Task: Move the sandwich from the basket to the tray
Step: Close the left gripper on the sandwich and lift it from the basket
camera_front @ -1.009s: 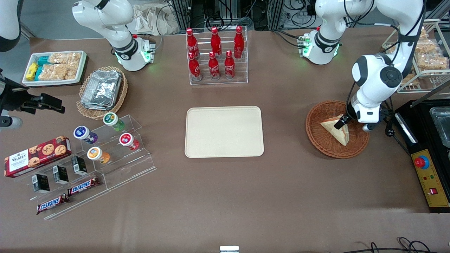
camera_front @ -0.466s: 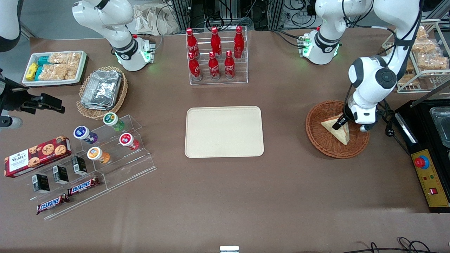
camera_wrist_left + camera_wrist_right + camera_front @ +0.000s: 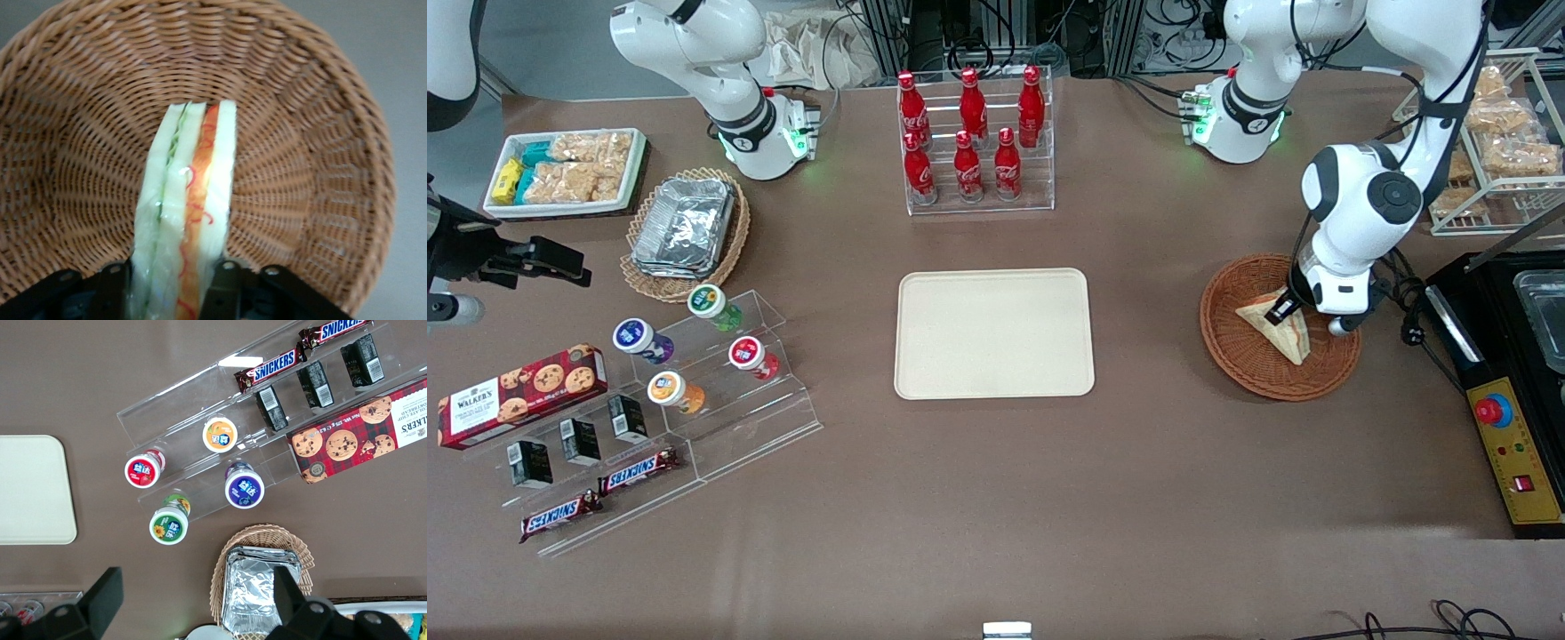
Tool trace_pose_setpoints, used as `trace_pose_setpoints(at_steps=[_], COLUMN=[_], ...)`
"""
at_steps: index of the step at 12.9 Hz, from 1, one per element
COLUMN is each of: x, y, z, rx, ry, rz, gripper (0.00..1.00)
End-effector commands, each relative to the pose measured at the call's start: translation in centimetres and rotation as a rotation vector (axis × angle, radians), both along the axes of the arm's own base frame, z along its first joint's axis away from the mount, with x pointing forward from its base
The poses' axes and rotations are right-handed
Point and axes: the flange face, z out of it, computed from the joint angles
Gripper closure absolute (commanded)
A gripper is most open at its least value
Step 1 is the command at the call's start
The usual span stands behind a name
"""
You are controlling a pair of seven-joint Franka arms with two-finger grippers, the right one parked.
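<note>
The sandwich [image 3: 1282, 335] is a wrapped wedge of pale bread that stands on edge inside the reddish-brown wicker basket [image 3: 1232, 356], toward the working arm's end of the table. My gripper [image 3: 1286, 309] reaches down into the basket and is shut on the sandwich. In the left wrist view the black fingers [image 3: 224, 283] press on both bread faces of the sandwich [image 3: 190, 193], red and green filling shows along its edge, and the basket's [image 3: 303, 167] weave surrounds it. The cream tray [image 3: 993, 333] lies bare at the table's middle.
A rack of red cola bottles [image 3: 971, 142] stands farther from the camera than the tray. A black control box with a red button [image 3: 1507, 436] and a wire snack rack [image 3: 1494, 151] flank the basket. A tan basket of foil trays [image 3: 685, 227] and an acrylic snack stand [image 3: 720, 356] sit toward the parked arm's end.
The working arm has shifted slightly toward the tray, and the gripper has closed in on the sandwich inside the basket.
</note>
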Motion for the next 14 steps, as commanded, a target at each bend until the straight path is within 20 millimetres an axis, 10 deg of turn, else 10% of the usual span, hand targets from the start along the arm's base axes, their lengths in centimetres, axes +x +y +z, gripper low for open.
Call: trace_pose_setpoints(at_steps=[1, 10, 14], x=[0.5, 6.1, 6.7], y=[-1.4, -1.8, -6.8], z=[3.6, 27.9, 33.1], rx=[0.016, 0.03, 0.032], ry=[-0.021, 0.158, 0.143], rz=[-0.053, -0.474, -0.65], gripper=[1.0, 1.0, 1.0])
